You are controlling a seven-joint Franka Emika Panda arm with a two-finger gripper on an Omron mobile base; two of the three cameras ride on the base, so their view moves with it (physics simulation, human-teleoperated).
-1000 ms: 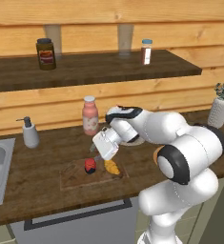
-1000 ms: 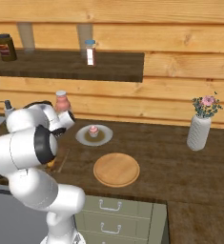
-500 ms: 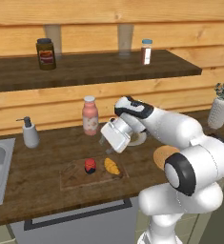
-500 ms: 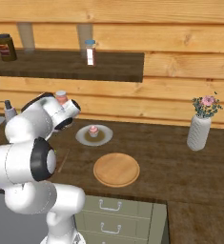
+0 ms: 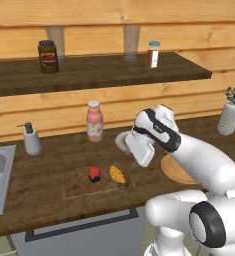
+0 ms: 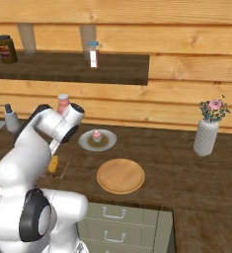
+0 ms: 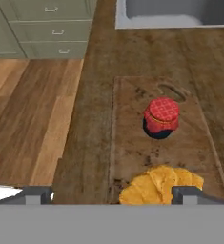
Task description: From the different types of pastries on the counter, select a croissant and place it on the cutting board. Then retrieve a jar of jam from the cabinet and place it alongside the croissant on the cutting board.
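- Red-lidded jar of jam (image 5: pixel 94 173) stands on the cutting board (image 5: pixel 76 185), just left of the croissant (image 5: pixel 117 174).
- Gripper (image 7: pixel 112 194) hangs above them, fingers spread, grasping nothing.
- Any low sweep of the arm could knock both off.

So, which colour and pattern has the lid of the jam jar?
Red with a fine checked pattern, on the jar of jam; the hand view shows it best.
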